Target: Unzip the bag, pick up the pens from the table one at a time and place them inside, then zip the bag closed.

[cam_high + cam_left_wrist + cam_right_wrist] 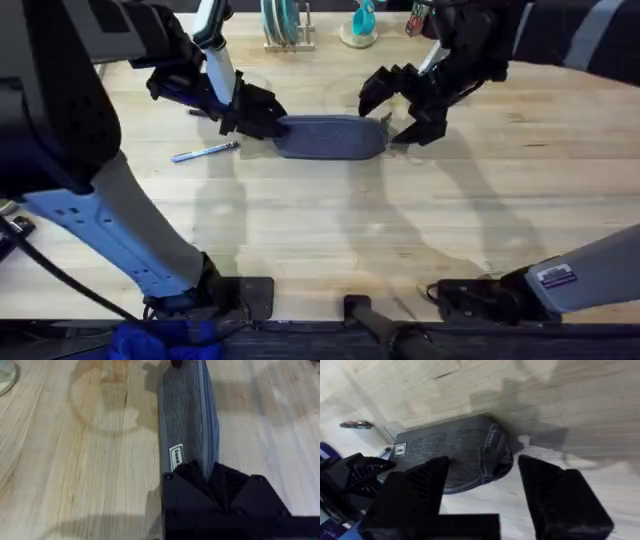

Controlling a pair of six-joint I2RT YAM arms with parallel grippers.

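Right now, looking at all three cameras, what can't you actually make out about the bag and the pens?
- Left end of the bag: covered by the left hand in the overhead and left wrist views.
- Zipper state: too small overhead; the slider is not clear in the right wrist view.
- Black pen: a dark sliver beside the left hand, mostly hidden overhead.
- Silver pen: markings too small overhead.
- Right hand: open around the bag's end; contact unclear.

We see the bag [187, 425] as matt, rough-woven grey cloth, held above the table [75, 460] of smooth, pale wood.
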